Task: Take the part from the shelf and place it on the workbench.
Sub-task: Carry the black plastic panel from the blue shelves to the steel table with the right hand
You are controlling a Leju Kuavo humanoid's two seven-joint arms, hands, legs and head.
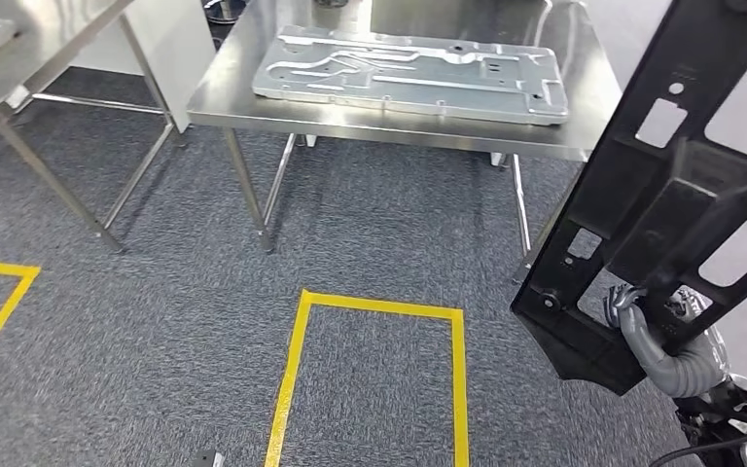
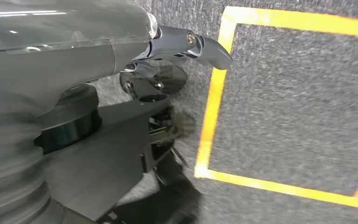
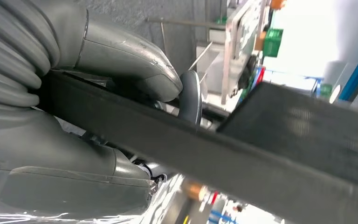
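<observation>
The part is a large black flat frame with several cut-outs, held tilted up at the right of the head view. My right hand grips it near its lower end. In the right wrist view the grey thumb presses over the part's dark edge. The steel workbench stands ahead across the carpet. My left hand hangs over the floor, fingers apart, holding nothing.
A silver pressed-metal panel lies on the workbench and covers part of its top. A second steel table stands at the far left. Yellow tape rectangles mark the grey carpet in front of me.
</observation>
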